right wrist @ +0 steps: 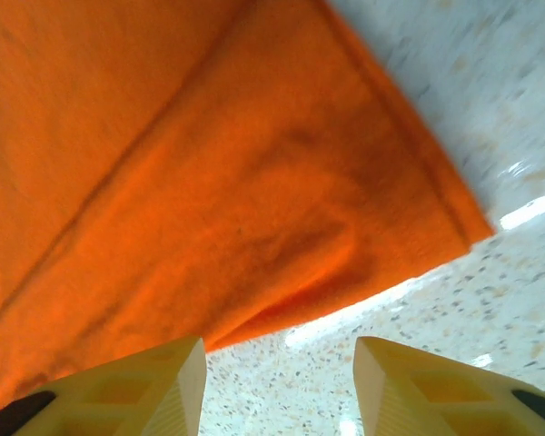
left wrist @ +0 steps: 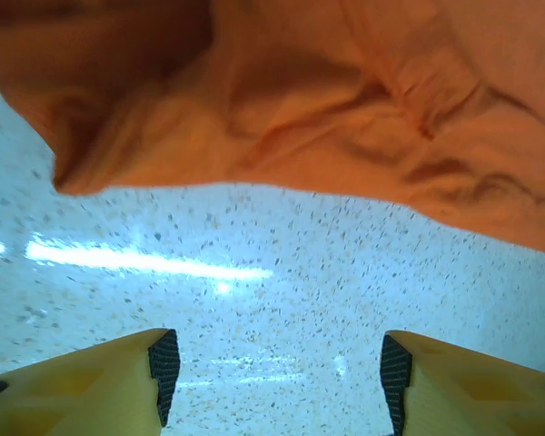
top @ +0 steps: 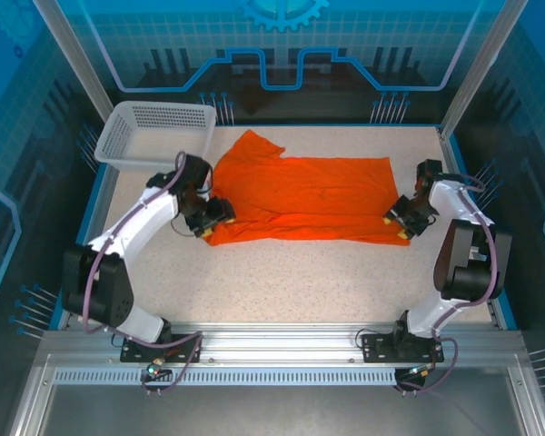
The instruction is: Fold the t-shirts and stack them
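From above we see the orange t-shirt (top: 309, 200) flat on the desk (top: 300, 282), white basket (top: 154, 136) beyond its far-left corner; left end effector (top: 209, 216) at its near-left corner, right end effector (top: 407, 222) at its near-right corner. Wrist views settle the fingers: both spread, pinching nothing; cloth rumpled left, smooth right.

the top view is bright and evenly lit from overhead, with faint soft shadows beside the arms (top: 136, 222) on the surface (top: 300, 272). in the left wrist view a white glare streak crosses the surface and the t-shirt (left wrist: 345, 109) is blurred. the right end effector (right wrist: 280, 372) looks soft, close to the lens.
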Robot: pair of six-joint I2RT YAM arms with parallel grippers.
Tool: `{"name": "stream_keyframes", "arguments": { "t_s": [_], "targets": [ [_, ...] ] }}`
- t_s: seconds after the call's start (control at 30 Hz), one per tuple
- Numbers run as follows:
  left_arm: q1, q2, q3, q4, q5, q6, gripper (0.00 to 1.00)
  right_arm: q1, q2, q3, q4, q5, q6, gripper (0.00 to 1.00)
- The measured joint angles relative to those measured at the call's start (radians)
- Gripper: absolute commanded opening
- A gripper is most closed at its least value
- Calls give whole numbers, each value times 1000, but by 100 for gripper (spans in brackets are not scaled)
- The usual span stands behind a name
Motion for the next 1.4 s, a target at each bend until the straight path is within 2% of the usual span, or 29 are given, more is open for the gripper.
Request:
{"name": "stream_keyframes", "arguments": {
  "t_s": [0.17, 0.27, 0.4, 0.73, 0.97, 1.4],
  "targets": [
    [3, -2, -129, 124, 10, -127, 69, 21, 21, -21, 41, -16, 1, 46],
    [11, 0, -169, 207, 12, -190, 64, 28, 41, -20, 63, -16, 1, 47],
    [14, 35, -166, 293, 2, -222, 61, 32, 80, -19, 77, -16, 1, 47],
    [32, 125, -172, 407, -92, -241, 61, 32, 143, 0, 87, -12, 0, 50],
    [78, 240, -96, 373, -132, -199, 58, 22, 160, 14, 73, -8, 4, 54],
    [198, 270, -45, 275, -150, -118, 58, -36, 158, 8, 44, -27, -10, 61]
  ]
}}
